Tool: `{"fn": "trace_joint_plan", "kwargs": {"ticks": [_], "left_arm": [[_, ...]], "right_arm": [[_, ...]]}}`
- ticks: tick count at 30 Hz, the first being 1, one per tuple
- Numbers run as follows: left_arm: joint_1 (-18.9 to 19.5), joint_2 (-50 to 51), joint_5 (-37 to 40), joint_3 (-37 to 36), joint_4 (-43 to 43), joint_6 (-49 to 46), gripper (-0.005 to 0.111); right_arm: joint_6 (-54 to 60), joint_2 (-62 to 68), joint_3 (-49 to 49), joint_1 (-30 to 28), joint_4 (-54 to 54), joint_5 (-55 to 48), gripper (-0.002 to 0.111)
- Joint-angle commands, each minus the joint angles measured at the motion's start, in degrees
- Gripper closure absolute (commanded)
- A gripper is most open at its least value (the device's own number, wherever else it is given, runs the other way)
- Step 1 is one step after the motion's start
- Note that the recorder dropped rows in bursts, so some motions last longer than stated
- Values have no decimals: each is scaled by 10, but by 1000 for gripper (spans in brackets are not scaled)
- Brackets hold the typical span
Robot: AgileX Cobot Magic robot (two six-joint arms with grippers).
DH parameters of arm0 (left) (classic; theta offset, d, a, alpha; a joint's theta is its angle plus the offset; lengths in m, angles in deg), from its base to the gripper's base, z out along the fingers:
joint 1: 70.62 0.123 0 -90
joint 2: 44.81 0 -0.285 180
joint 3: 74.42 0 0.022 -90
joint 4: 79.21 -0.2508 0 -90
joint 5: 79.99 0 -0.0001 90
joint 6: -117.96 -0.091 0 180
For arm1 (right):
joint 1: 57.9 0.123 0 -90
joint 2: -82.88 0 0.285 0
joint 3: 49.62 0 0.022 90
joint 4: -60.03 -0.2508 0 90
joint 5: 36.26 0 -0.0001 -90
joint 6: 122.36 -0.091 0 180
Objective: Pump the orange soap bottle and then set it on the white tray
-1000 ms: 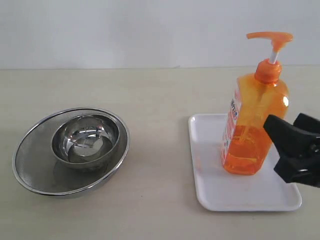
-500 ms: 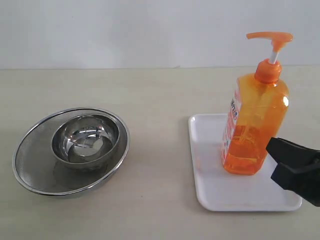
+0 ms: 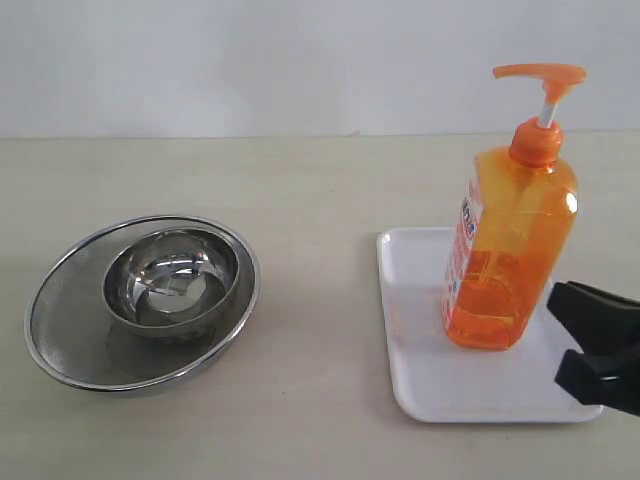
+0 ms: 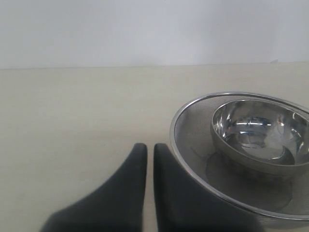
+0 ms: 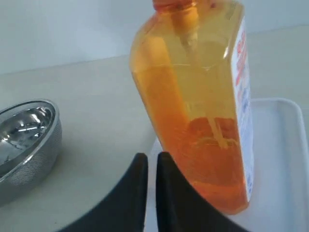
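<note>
The orange soap bottle [image 3: 510,250] stands upright on the white tray [image 3: 430,385], its pump head raised on the white stem. My right gripper [image 3: 562,300] hangs well above the tray's right near corner, just clear of the bottle. In the right wrist view the bottle [image 5: 198,106] fills the frame on the tray [image 5: 285,159]. The right gripper [image 5: 150,157] is shut and empty, its tips close to the bottle. My left gripper [image 4: 146,147] is shut and empty over bare table, out of the exterior view.
A small steel bowl [image 3: 172,275] rests inside a wide mesh steel bowl [image 3: 70,330] on the left of the table. The left wrist view shows the mesh bowl's rim [image 4: 193,159] right beside the left fingers. A pale wall stands behind the table.
My right gripper has drawn back down and to the right, away from the bottle. The bottle stays upright on the tray. The bowls have not moved.
</note>
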Motion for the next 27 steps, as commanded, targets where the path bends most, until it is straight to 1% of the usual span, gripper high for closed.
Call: {"fn": "trace_joint_plan", "kwargs": {"ticks": [1, 6, 8, 13, 15, 18, 23, 26, 27], "left_arm": [[-1, -1, -1, -2, -1, 7, 102], [-1, -1, -1, -2, -1, 7, 102], [-1, -1, -1, -2, -1, 7, 102], [-1, -1, -1, -2, -1, 7, 102], [-1, -1, -1, -2, -1, 7, 102], [-1, -1, -2, -2, -1, 7, 102], [-1, -1, -4, -2, -1, 7, 102], [-1, -1, -4, -2, -1, 7, 102], [-1, -1, -4, -2, -1, 7, 102]], "right_arm": [[49, -149, 5, -93, 5, -161, 106], [53, -324, 5, -220, 5, -279, 106], [58, -383, 5, -260, 5, -323, 106], [77, -493, 5, -341, 5, -409, 106], [83, -505, 5, -369, 5, -432, 106], [102, -505, 5, -386, 5, -433, 106], [173, -505, 5, -389, 29, -447, 106], [166, -505, 17, -389, 42, -457, 106], [120, -505, 17, -389, 89, -465, 106]]}}
